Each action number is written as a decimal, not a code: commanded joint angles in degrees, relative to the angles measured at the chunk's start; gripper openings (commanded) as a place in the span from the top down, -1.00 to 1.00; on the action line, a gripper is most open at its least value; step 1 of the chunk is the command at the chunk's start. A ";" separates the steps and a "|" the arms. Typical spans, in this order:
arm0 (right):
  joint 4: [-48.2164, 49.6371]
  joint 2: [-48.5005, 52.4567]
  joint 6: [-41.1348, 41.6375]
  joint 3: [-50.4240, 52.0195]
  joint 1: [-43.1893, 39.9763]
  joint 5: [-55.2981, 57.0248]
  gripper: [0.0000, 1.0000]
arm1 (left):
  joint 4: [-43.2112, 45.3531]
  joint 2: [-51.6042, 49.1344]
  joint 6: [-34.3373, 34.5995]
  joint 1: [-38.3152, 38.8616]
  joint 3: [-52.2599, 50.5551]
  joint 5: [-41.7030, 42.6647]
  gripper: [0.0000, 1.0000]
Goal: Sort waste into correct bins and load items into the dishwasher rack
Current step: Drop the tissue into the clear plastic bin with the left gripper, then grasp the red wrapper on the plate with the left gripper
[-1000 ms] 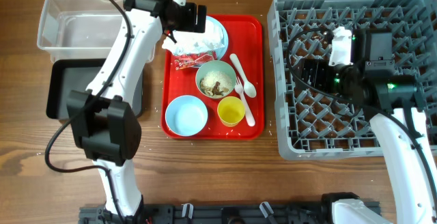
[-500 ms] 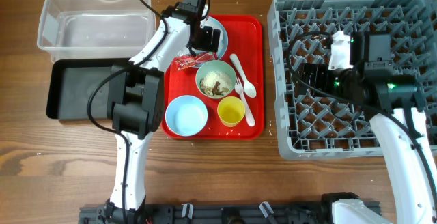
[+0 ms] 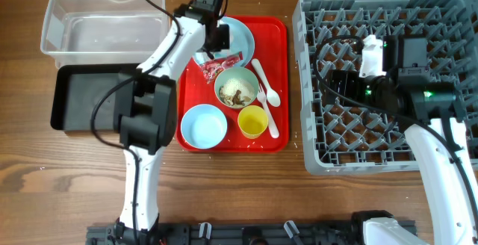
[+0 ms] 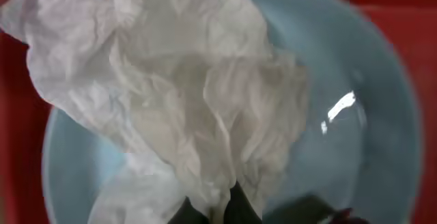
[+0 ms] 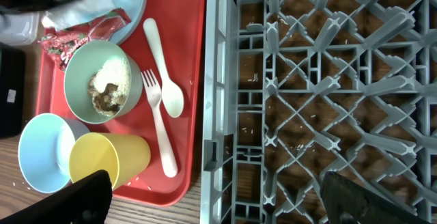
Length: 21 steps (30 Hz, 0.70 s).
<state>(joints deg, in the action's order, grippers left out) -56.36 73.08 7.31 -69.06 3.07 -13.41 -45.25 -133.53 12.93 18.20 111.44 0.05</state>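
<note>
My left gripper (image 3: pixel 214 39) is over the light blue plate (image 3: pixel 240 36) at the back of the red tray, shut on the crumpled white napkin (image 4: pixel 191 94). In the left wrist view the dark fingertips (image 4: pixel 239 209) pinch the napkin's lower folds above the plate (image 4: pixel 369 135). The red wrapper (image 3: pixel 217 66) lies beside the pale green bowl (image 3: pixel 237 87), which holds food scraps (image 5: pixel 106 93). A light blue bowl (image 3: pixel 203 125), yellow cup (image 3: pixel 253 122), spoon (image 3: pixel 266 82) and fork (image 5: pixel 160 125) are on the tray. My right gripper (image 5: pixel 215 183) is open over the grey rack (image 3: pixel 388 137), empty.
The red tray (image 3: pixel 280 32) sits at the table's centre. The clear tub (image 3: pixel 101 22) stands at the back left, with the black tray (image 3: pixel 93 99) in front of it. The left arm reaches across the black tray toward the plate.
My left gripper came down onto the plate and shut on the napkin, which now bunches in its fingers. The right arm has not moved.
</note>
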 commanded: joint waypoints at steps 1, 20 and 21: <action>-0.02 -0.22 0.17 -1.07 0.07 0.92 -0.99 | 1.22 11.06 1.51 -2.89 0.44 0.02 0.92; 1.49 -0.22 0.22 -1.07 0.07 0.92 -0.99 | -2.29 9.20 -1.88 -19.89 1.22 0.59 -1.00; 1.51 -0.22 0.24 -1.07 0.07 0.92 -0.99 | -3.43 10.49 -3.26 -19.32 1.73 0.79 -1.00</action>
<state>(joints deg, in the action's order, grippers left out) -55.22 73.08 7.31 -69.04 3.07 -13.41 -47.03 -126.13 13.50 -2.66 111.61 -0.10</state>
